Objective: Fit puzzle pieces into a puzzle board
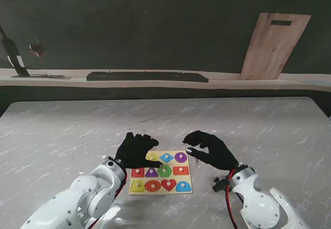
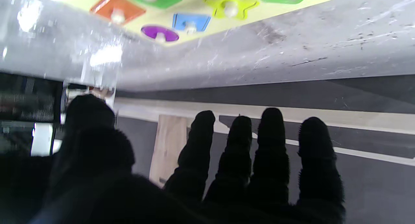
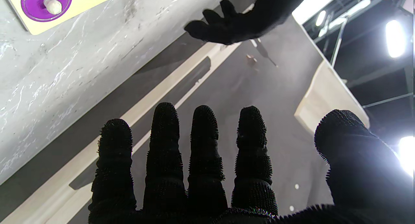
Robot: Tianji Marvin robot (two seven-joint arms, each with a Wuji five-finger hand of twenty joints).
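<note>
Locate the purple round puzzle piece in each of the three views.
Stand view: purple round piece, far right corner of the puzzle board, near the right hand.
Left wrist: purple round piece, beside the blue piece.
Right wrist: purple round piece.
Shared landmark: that board corner.

Puzzle board [image 1: 160,189]: pale yellow; pieces coloured red, purple, green, orange, blue. Table [image 1: 258,131]: grey-white marbled. Both hands are gloved black.

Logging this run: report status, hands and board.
Left hand open, over board's left edge. Right hand open, beside board. Puzzle board: visible slots filled. Nothing in the way.
</note>
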